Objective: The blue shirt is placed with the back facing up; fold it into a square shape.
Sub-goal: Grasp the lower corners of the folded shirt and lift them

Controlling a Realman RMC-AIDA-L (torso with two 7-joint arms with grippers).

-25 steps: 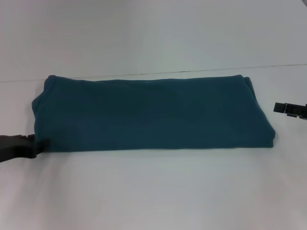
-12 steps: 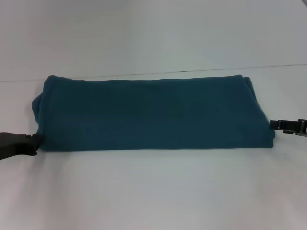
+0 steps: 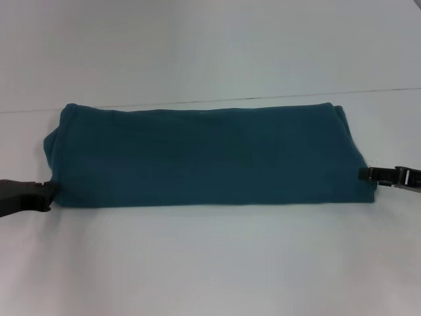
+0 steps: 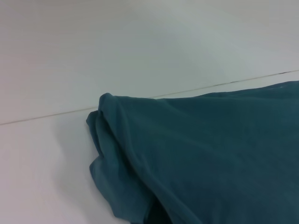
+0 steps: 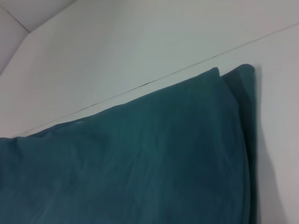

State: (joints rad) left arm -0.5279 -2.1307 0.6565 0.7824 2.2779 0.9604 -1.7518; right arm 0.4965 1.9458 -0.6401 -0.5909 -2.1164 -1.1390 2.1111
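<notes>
The white surface (image 3: 210, 263) carries the work and is the largest element in the head view. On it lies the blue shirt (image 3: 207, 155), already reduced to a long band running from 9 o'clock to 3 o'clock across the middle of the surface, its far long edge near the seam line at 12 o'clock. The fabric is soft and matte and is judged light and limp: it will sag from any single hold, and the stacked layers can slide over one another, so a hold should take in every layer at once. The end at 9 o'clock shows loose, bunched folds in the left wrist view (image 4: 117, 154); the end at 3 o'clock shows two flat, offset layers in the right wrist view (image 5: 233, 140). Recommended hold points are the two near corners at the short ends, so that one end can be carried over the other to make a square. The left gripper (image 3: 45, 195) sits at the 9 o'clock near corner, touching the cloth; the state of its jaws cannot be determined. The right gripper (image 3: 366, 174) sits at the 3 o'clock end, touching the edge; the state of its jaws likewise cannot be determined.
</notes>
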